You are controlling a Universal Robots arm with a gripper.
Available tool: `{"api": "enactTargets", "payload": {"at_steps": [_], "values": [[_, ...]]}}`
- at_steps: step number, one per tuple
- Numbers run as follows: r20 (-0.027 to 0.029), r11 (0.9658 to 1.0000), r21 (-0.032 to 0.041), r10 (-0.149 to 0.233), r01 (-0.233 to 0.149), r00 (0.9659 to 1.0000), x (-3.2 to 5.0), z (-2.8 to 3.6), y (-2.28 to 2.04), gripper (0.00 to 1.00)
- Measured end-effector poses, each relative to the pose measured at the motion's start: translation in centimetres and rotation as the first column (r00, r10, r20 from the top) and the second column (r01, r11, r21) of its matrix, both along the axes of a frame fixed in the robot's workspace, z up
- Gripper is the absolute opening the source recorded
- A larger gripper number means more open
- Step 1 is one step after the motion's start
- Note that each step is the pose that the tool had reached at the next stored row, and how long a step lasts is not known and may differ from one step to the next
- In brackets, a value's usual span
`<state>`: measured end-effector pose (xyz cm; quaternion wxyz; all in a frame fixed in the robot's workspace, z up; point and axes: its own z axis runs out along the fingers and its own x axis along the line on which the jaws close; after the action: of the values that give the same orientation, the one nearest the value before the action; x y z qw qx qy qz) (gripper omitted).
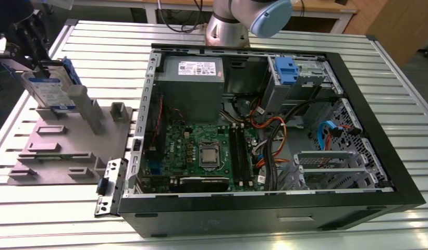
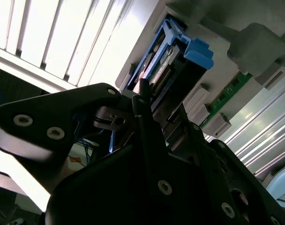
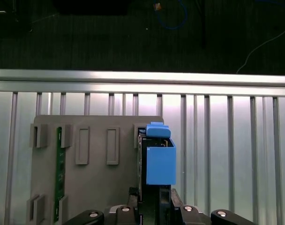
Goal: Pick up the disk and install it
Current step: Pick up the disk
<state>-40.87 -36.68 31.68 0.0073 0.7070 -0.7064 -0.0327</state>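
One tool [image 1: 34, 61] hangs at the exterior view's far left, right over the disk [image 1: 50, 88], which stands on edge, slightly tilted, at the back of the grey holder plate [image 1: 53, 143] on the slatted bench [image 1: 102, 52]. In both wrist views the tool [image 3: 156, 208] [image 2: 163, 117] sits close against the disk [image 3: 160, 161] [image 2: 163, 61], blue rail facing out; it has clamped on. A green memory stick [image 3: 59, 173] lies in a slot of the holder plate [image 3: 95, 187], well apart from the disk.

Moving right, the open computer case [image 1: 401, 172] lies on its side. Inside are the grey power supply [image 1: 193, 70] at the back, the green motherboard [image 1: 199, 140] below it, then a blue clip [image 1: 286, 70] on its metal cage. Behind the case rises the arm's base [image 1: 234, 21].
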Motion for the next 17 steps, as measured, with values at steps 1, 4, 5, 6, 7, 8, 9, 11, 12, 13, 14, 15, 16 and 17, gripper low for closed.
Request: {"api": "enactTargets", "payload": {"at_steps": [1,4,5,6,7,8,9,11,12,13,14,15,16,17], "values": [[0.0000,1.0000,0.0000,0.000,0.000,1.0000,0.00,0.19,0.00,0.35],[0.0000,1.0000,0.0000,0.000,0.000,1.0000,0.00,0.75,0.00,0.35],[0.0000,1.0000,0.0000,0.000,0.000,1.0000,0.00,0.96,0.00,0.35],[0.0000,1.0000,0.0000,0.000,0.000,1.0000,0.00,1.17,0.00,0.35],[-0.0001,1.0000,0.0000,0.000,0.000,1.0000,0.00,1.38,0.00,0.35],[0.0000,1.0000,0.0000,0.000,0.000,1.0000,0.00,1.61,0.00,0.35],[0.0001,1.0000,0.0001,0.000,0.000,1.0000,0.00,1.81,0.00,0.35],[0.0001,1.0000,0.0001,0.000,0.000,1.0000,0.00,2.27,0.00,0.35],[-0.0001,1.0000,0.0001,0.000,0.000,1.0000,0.00,2.46,0.00,0.35],[0.0000,1.0000,0.0001,0.000,0.000,1.0000,0.00,2.54,0.00,0.35],[0.0003,1.0000,0.0003,0.000,0.000,1.0000,0.00,2.55,0.00,0.35],[0.0004,1.0000,0.0003,0.000,0.000,1.0000,0.00,2.55,0.00,0.35],[0.0004,1.0000,0.0003,0.000,0.000,1.0000,0.00,2.55,0.00,0.35],[0.0000,1.0000,0.0001,0.000,0.000,1.0000,0.00,2.61,0.00,0.35]]}}
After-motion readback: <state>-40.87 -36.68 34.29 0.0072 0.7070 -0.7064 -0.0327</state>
